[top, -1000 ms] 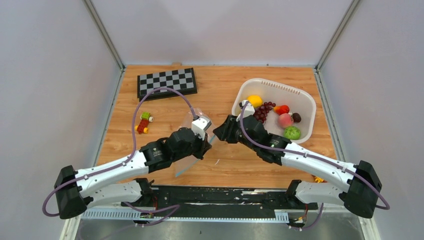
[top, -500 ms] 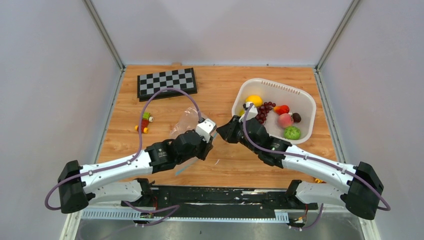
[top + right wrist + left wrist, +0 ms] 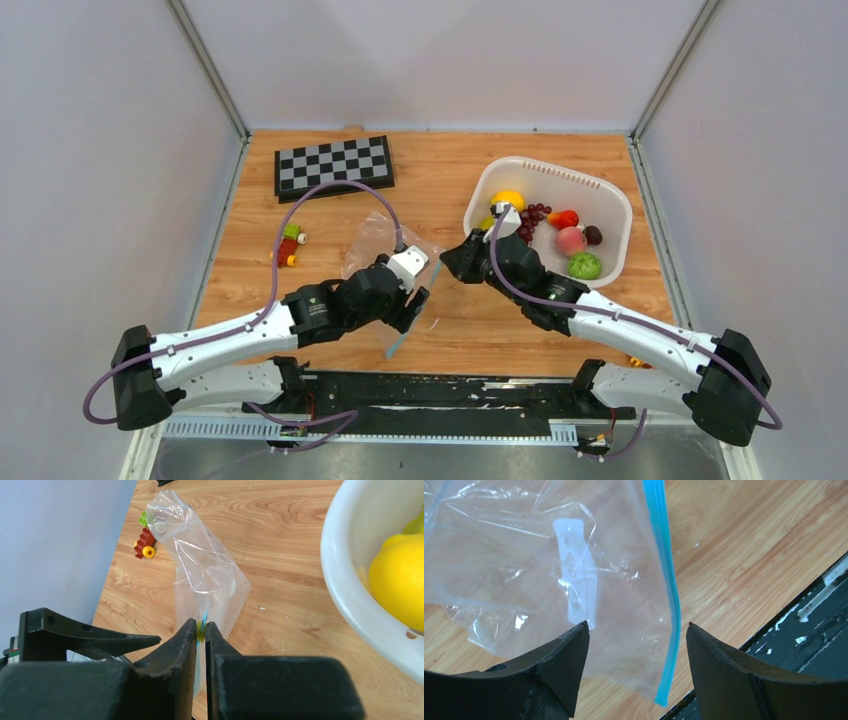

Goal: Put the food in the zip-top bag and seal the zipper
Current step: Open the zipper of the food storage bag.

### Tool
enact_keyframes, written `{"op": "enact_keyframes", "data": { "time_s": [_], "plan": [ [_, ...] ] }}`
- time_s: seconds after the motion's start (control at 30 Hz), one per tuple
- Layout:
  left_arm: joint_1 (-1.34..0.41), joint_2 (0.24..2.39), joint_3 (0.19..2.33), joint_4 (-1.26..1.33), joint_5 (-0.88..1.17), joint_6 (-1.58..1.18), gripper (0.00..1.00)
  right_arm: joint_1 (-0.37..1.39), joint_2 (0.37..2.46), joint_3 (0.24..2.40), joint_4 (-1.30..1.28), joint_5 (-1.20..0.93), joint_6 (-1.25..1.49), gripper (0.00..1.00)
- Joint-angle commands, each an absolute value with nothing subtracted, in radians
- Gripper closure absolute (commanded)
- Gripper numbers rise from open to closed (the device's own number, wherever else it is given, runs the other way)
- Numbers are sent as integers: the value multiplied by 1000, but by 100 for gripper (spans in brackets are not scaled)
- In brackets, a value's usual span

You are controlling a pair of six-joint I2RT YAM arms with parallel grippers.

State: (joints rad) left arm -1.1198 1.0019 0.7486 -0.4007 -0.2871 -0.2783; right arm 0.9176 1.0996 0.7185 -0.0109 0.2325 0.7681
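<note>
Teal-blue and thin, the zipper [image 3: 667, 580] is seen along one edge of the clear, crinkled zip-top bag [image 3: 549, 565], which is found near the middle of the wooden tabletop [image 3: 470, 330], between the two arms. In the left wrist view the left tool [image 3: 636, 627] is held wide apart with nothing gripped. Its two dark fingers [image 3: 556, 662] are placed on either side of the zipper edge, and the bag and the wood are seen through the gap. The right tool [image 3: 201, 625] is clenched on the zipper, and a short piece of the blue strip is pinched between its nearly closed jaws. From that pinched point the bag is stretched away across the wood toward the red, yellow and green toy blocks [image 3: 144, 542], whose end it appears just to overlap. No food can be made out inside the bag. The food is kept in the white perforated basket [image 3: 600, 188] at the far right of the tabletop, well apart from the bag. A yellow lemon [image 3: 509, 200], purple grapes [image 3: 524, 226], a pink peach [image 3: 571, 240], a red piece [image 3: 566, 217] and a green fruit [image 3: 585, 265] are gathered there. The basket's rim and the lemon are seen close beside the right tool in the right wrist view. A folded chessboard [image 3: 333, 165] is laid at the far left of the tabletop.
</note>
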Motion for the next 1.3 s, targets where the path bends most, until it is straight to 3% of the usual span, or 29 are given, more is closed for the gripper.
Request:
{"op": "enact_keyframes", "data": {
  "time_s": [0.0,0.27,0.37,0.77,0.87,1.07,1.2,1.27],
  "plan": [
    [-1126,981,790,-462,-276,-239,23,911,1074,724,4,212,712,100],
    [-1126,1061,823,-592,-193,-204,27,910,1074,723,-21,193,722,100],
    [-1127,1052,765,-543,-203,-232,35,908,1067,717,-15,195,723,100],
    [-1127,1085,720,-402,-140,-260,35,901,1058,710,-17,181,717,99],
    [-1126,1094,718,-410,-187,-272,43,900,1052,709,-16,178,717,99],
    [-1126,1056,697,-411,-265,-286,79,896,1035,701,-26,187,713,99],
    [-1126,1000,677,-352,-190,-273,79,891,1044,703,-36,189,706,99],
    [-1126,995,679,-347,-154,-267,69,891,1047,703,-36,187,703,99]
  ]
}}
